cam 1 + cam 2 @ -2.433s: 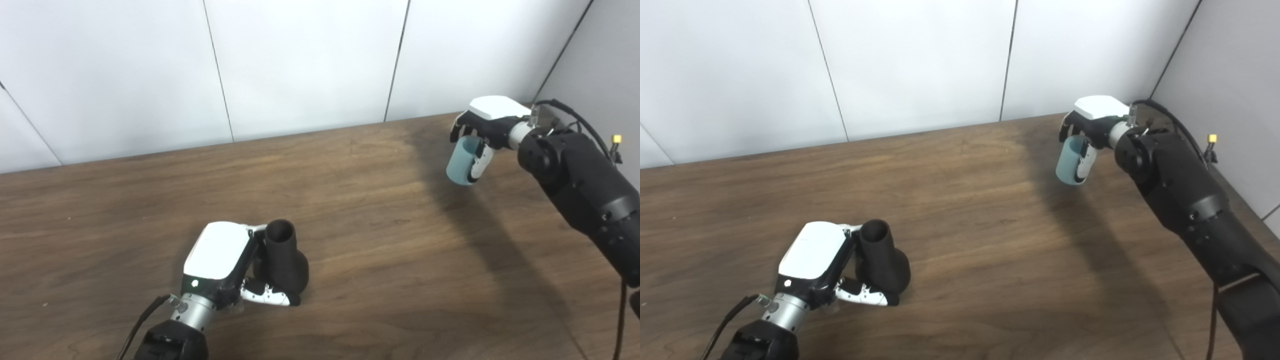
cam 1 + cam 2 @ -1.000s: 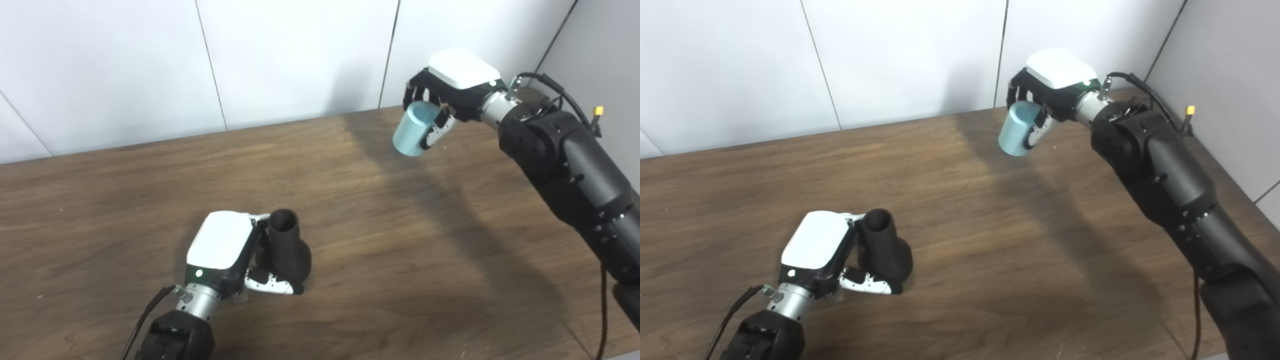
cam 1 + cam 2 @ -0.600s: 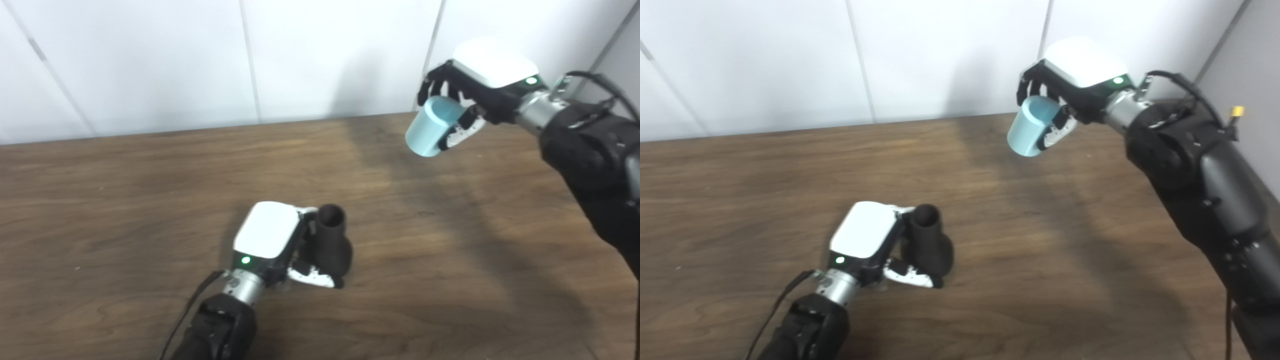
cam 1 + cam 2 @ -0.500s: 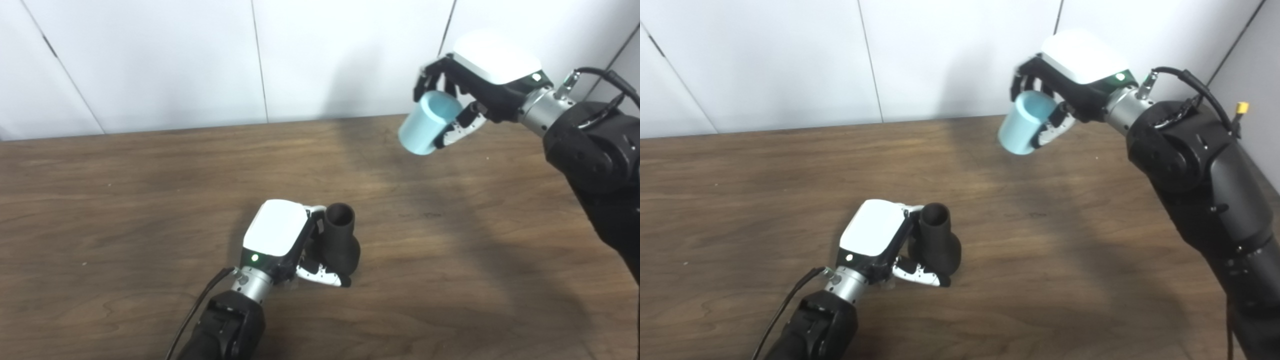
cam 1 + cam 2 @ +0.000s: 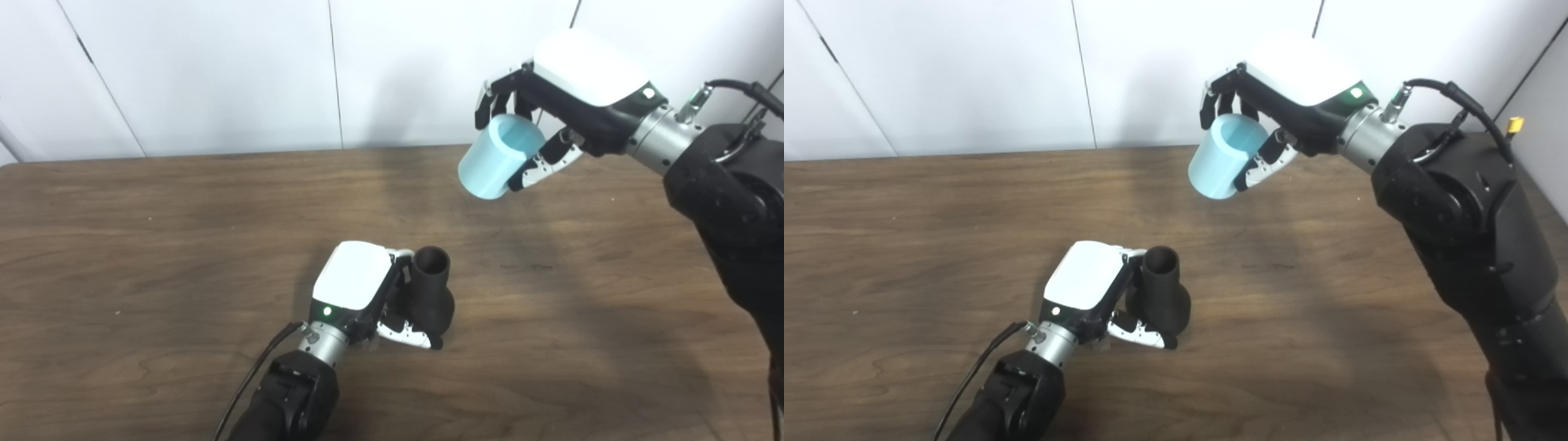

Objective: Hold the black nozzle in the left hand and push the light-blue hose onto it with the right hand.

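The black nozzle stands upright on the wooden table, its narrow open mouth pointing up. My left hand is shut on it from its left side, thumb curled around its wide base. The light-blue hose, a short hollow cylinder, hangs tilted in the air above the table's far right part. My right hand is shut on it, fingers over the top and thumb beneath. The hose is up and to the right of the nozzle, well apart from it.
White wall panels rise directly behind the table's far edge. The black right arm stretches over the table's right side and casts a shadow on the wood. A cable trails from the left wrist.
My right hand has lifted the hose off the far right of the table and carried it left toward the nozzle. The camera has shifted. The left hand stays on the nozzle.
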Robot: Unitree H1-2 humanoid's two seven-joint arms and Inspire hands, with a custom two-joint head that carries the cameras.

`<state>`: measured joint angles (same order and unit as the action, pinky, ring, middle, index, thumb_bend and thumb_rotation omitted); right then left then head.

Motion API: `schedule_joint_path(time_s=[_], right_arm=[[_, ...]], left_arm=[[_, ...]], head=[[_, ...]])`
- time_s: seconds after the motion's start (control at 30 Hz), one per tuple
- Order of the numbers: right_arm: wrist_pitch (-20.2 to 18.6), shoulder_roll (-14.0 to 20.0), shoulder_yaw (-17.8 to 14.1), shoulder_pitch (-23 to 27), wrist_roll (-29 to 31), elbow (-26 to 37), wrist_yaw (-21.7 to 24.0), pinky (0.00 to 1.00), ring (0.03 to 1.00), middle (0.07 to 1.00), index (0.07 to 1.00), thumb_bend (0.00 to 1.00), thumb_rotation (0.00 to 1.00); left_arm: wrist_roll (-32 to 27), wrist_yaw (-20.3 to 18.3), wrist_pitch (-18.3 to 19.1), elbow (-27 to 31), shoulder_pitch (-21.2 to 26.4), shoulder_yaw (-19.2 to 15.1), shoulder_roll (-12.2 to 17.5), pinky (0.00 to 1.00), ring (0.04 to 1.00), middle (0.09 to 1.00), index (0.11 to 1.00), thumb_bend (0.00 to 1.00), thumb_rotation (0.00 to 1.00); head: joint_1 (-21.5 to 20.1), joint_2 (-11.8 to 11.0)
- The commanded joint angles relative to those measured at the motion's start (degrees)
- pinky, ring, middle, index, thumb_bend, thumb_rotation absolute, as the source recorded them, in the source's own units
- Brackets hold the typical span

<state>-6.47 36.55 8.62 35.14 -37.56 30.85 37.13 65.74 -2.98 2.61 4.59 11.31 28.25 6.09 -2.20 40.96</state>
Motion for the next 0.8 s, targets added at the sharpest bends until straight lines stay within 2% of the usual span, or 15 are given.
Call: schedule_joint_path(time_s=[0.0,0.07,0.1,0.17,0.27,0.3,0.33,0.4,0.43,0.47,0.53,0.6,0.77], right_arm=[[1.59,0.35,-1.11,2.25,0.67,2.47,-1.15,0.36,0.374,0.454,0.531,0.51,0.00],[2.21,0.26,-1.25,1.92,1.52,3.03,-1.11,0.33,0.376,0.451,0.528,0.52,0.00],[2.66,0.16,-1.33,1.73,2.06,3.33,-1.18,0.25,0.352,0.445,0.527,0.51,0.00],[3.53,0.00,-1.53,1.51,2.97,3.64,-1.46,0.17,0.222,0.465,0.488,0.53,0.00],[3.81,-0.20,-1.47,1.44,3.01,4.40,-1.03,0.08,0.118,0.469,0.479,0.53,0.00],[3.79,-0.14,-1.45,1.51,3.29,4.68,-0.74,0.06,0.092,0.323,0.479,0.53,0.06],[3.84,-0.09,-1.48,1.57,3.71,4.91,-0.58,0.05,0.080,0.249,0.479,0.53,0.09],[3.92,-0.07,-1.56,1.83,5.03,5.50,-0.33,0.04,0.077,0.197,0.479,0.52,0.12],[3.63,0.02,-1.50,2.05,6.06,5.82,0.18,0.06,0.095,0.221,0.479,0.52,0.12],[2.88,0.19,-1.37,2.36,6.88,6.24,1.10,0.10,0.152,0.368,0.479,0.53,0.05],[0.61,0.25,-1.29,2.90,8.39,7.22,3.09,0.12,0.187,0.443,0.481,0.53,0.01],[0.01,0.13,-1.43,3.18,9.16,7.80,3.88,0.10,0.160,0.463,0.481,0.53,0.00],[0.06,0.01,-1.71,3.36,10.91,7.92,4.38,0.10,0.164,0.469,0.481,0.53,0.00]], left_arm=[[0.43,0.76,0.29,0.11,1.72,0.06,-0.46,0.48,0.559,0.494,0.482,0.52,0.00],[0.54,0.59,0.43,0.17,1.74,0.09,-0.41,0.48,0.558,0.494,0.482,0.52,0.00],[0.59,0.46,0.53,0.20,1.74,0.11,-0.41,0.48,0.559,0.492,0.483,0.52,0.00],[0.66,0.33,0.68,0.26,1.76,0.14,-0.40,0.48,0.560,0.490,0.483,0.52,0.00],[0.69,0.81,0.51,0.00,1.86,0.26,-0.30,0.47,0.559,0.489,0.484,0.52,0.00],[0.67,1.11,0.41,-0.13,1.88,0.28,-0.30,0.47,0.556,0.487,0.484,0.52,0.00],[0.66,1.26,0.36,-0.19,1.90,0.29,-0.29,0.47,0.554,0.485,0.485,0.52,0.00],[0.75,0.84,0.54,-0.08,1.97,0.34,-0.22,0.47,0.555,0.484,0.485,0.52,0.00],[0.92,0.50,0.70,0.07,2.01,0.39,-0.17,0.47,0.558,0.486,0.485,0.52,0.00],[0.99,0.15,0.84,0.27,2.05,0.42,-0.13,0.47,0.559,0.487,0.484,0.52,0.00],[1.01,-0.31,1.09,0.59,2.08,0.43,-0.10,0.47,0.560,0.489,0.484,0.52,0.00],[1.15,-0.71,1.40,0.83,2.12,0.55,-0.01,0.48,0.562,0.493,0.483,0.52,0.00],[0.98,-1.05,1.58,1.03,2.18,0.62,0.11,0.47,0.561,0.492,0.483,0.52,0.00]], head=[[-0.13,0.03],[-0.13,0.03],[-0.13,0.03],[-0.26,0.24],[-0.32,0.43],[-0.34,0.45],[-0.34,0.45],[-0.34,0.45],[-0.34,0.45],[-0.66,0.60],[-0.68,0.65],[-0.71,0.74],[-0.79,0.94]])
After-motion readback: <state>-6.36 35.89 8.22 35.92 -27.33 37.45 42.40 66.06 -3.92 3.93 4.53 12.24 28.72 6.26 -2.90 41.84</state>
